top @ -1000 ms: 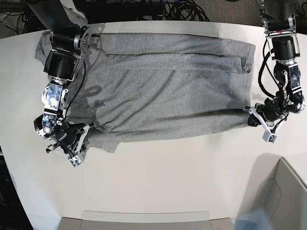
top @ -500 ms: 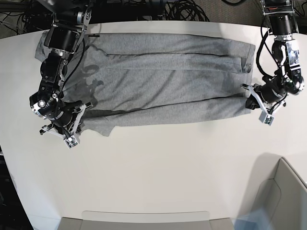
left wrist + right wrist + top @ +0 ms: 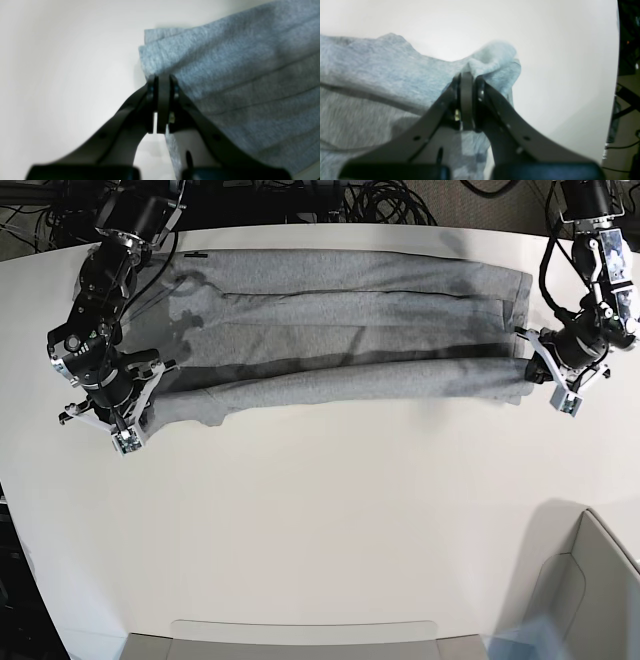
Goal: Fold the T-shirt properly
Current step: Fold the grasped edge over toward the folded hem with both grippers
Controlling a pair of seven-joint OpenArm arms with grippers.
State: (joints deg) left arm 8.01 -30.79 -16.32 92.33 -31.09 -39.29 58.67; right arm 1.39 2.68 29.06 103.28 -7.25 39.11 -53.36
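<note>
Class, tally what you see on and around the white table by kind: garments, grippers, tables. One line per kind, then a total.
T-shirt: 1
Grippers: 2 (left gripper, right gripper)
Table: 1
Total: 4

I saw the T-shirt (image 3: 350, 330) as soft, matt heather-grey knit cloth with a faintly fuzzy, flecked surface. The table (image 3: 320, 510) under it looked smooth, white and slightly satin. The fingers (image 3: 200, 125) of the left gripper (image 3: 162, 82) looked like matt black plastic, as did those of the right gripper (image 3: 467, 77).
</note>
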